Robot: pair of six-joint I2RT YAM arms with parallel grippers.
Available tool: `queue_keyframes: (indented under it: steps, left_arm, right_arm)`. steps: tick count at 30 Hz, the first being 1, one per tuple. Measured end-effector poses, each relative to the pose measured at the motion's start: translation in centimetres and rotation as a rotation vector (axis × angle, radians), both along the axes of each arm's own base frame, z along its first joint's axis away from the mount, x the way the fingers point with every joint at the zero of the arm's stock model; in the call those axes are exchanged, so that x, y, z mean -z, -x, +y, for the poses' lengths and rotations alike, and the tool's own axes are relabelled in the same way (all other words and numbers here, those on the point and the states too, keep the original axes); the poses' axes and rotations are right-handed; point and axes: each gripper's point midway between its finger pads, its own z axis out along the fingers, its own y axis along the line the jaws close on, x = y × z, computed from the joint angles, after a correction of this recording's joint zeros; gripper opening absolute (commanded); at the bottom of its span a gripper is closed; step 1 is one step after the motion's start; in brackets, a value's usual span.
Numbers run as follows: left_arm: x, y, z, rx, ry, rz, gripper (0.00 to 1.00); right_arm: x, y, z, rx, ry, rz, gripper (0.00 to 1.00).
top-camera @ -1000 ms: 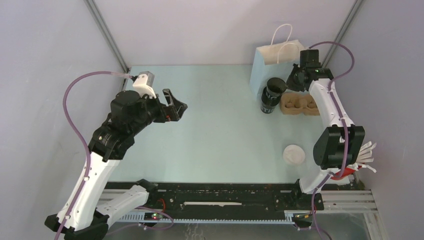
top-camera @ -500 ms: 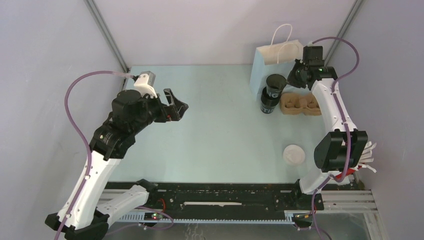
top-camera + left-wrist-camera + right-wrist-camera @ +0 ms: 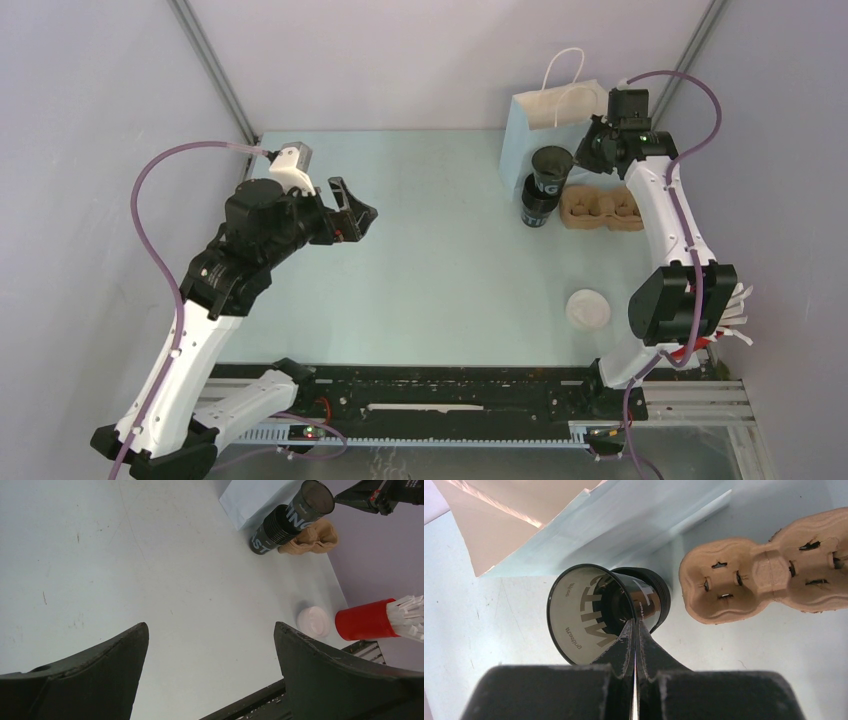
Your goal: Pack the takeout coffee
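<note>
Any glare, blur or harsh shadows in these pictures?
Right wrist view: glare streaks inside the glossy black cup, pinched by the shut right gripper. Left wrist view: the open left gripper is dark, nearly featureless. Top view: even light, soft shadows on the table.

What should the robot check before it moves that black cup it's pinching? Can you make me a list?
1. Right gripper shut on the rim of the black plastic cup: ok.
2. Cup clear of the stack of black cups below: cannot tell.
3. Brown pulp cup carrier pockets empty: ok.
4. Left gripper open, away from the cups: ok.
5. White round lid on the cup: not ok, it lies on the table.
</note>
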Motion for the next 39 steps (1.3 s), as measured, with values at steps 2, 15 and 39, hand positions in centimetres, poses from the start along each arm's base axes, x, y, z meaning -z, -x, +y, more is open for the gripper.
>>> queue_keyframes:
  steps: [2,15,39]
  left_arm:
    - [0.0,0.0,0.0,0.000,0.000,0.000,1.00]
    - [0.0,0.0,0.0,0.002,0.000,0.000,1.00]
    - [-0.1,0.2,-0.1,0.008,0.004,-0.002,1.00]
  right_arm:
    - [0.0,0.0,0.2,-0.006,-0.006,0.000,0.00]
    - [-0.6,-0.2,0.2,0.006,-0.108,-0.016,0.00]
    - [2.2,-1.0,1.5,-0.026,-0.132,0.036,0.53]
